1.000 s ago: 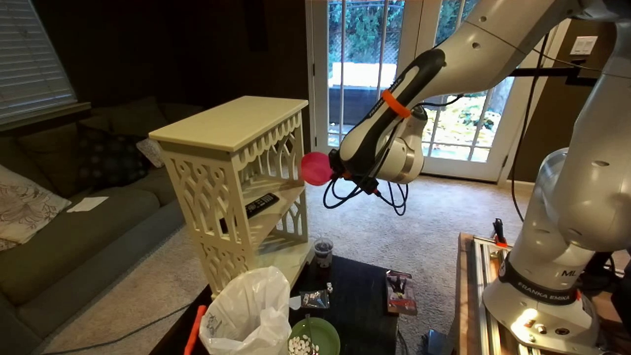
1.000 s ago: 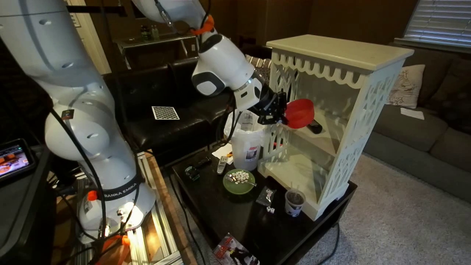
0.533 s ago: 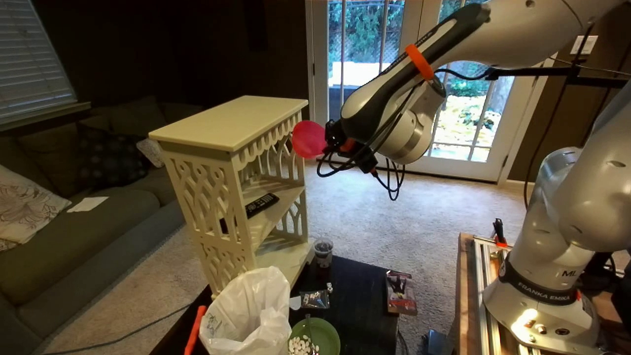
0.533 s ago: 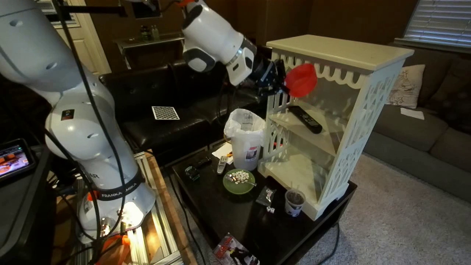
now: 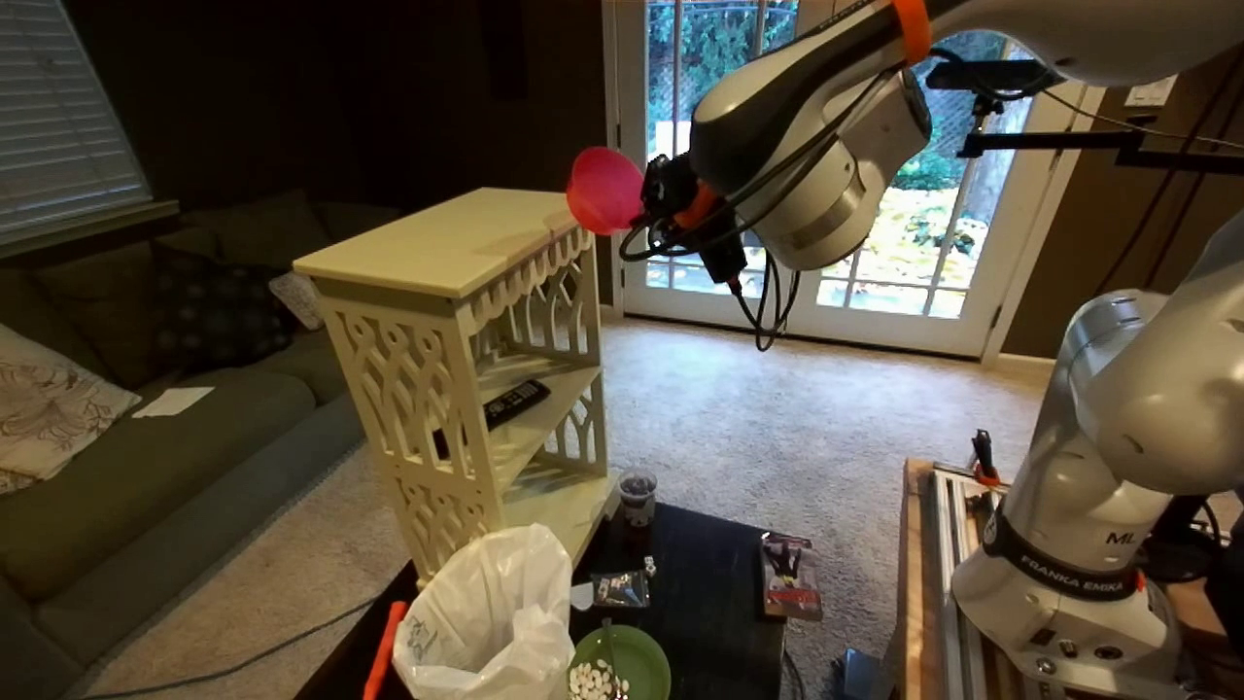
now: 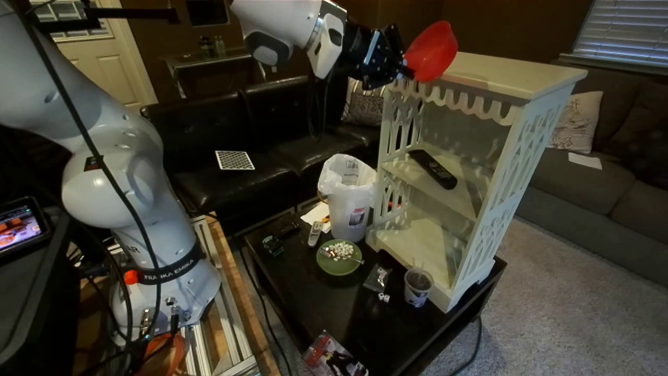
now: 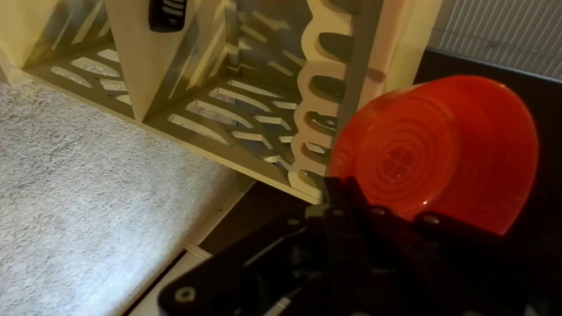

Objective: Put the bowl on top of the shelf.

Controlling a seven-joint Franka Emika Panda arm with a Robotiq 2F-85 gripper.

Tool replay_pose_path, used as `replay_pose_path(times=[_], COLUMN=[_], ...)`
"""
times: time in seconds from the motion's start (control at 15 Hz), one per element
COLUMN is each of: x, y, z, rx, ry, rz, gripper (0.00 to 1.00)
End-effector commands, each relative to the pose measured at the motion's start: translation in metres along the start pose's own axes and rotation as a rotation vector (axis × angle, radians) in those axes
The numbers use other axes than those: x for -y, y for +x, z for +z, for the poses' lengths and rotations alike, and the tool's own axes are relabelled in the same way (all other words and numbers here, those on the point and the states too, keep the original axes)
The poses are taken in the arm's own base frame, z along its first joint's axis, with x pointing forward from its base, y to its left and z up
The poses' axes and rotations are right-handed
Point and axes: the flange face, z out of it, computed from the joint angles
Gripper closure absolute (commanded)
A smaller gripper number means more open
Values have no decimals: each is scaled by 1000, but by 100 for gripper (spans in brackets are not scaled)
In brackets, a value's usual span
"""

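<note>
The red bowl [image 5: 604, 190] is held tilted on its side at the near corner of the shelf's top, about level with it or slightly above. It also shows in an exterior view [image 6: 432, 51] and in the wrist view [image 7: 439, 149], where its inside faces the camera. My gripper [image 6: 408, 70] is shut on the bowl's rim; its dark fingertips [image 7: 340, 182] pinch the edge in the wrist view. The cream shelf [image 5: 437, 243] has a bare flat top and lattice sides; it also shows in an exterior view [image 6: 522, 73]. I cannot tell whether the bowl touches it.
A black remote [image 6: 433, 169] lies on the shelf's middle tier. Below on the dark table [image 6: 334, 308] stand a bag-lined white bin [image 6: 348, 209], a green plate [image 6: 334, 269] with white pieces, and a cup [image 6: 418, 287]. Couches flank the shelf.
My gripper has risen with the bowl, from in front of the shelf's middle opening to the height of its top. The bowl has tilted more. The shelf has not moved.
</note>
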Motion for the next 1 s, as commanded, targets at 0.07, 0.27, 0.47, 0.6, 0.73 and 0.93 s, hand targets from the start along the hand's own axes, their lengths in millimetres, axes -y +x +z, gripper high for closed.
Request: replay_pose_path(times=[0.07,0.27,0.47,0.6,0.73,0.93], x=[25,59,89,78,84,77], y=[1,18,30,30,35,31], z=[0,-7,-1,-10,-8,-6], rx=[16,-7,-57,-41,-40,-33], ry=[24,68,78,84,91,76], rz=[42,235,375,341,347,342], gripper=[99,99,99,99,97,97])
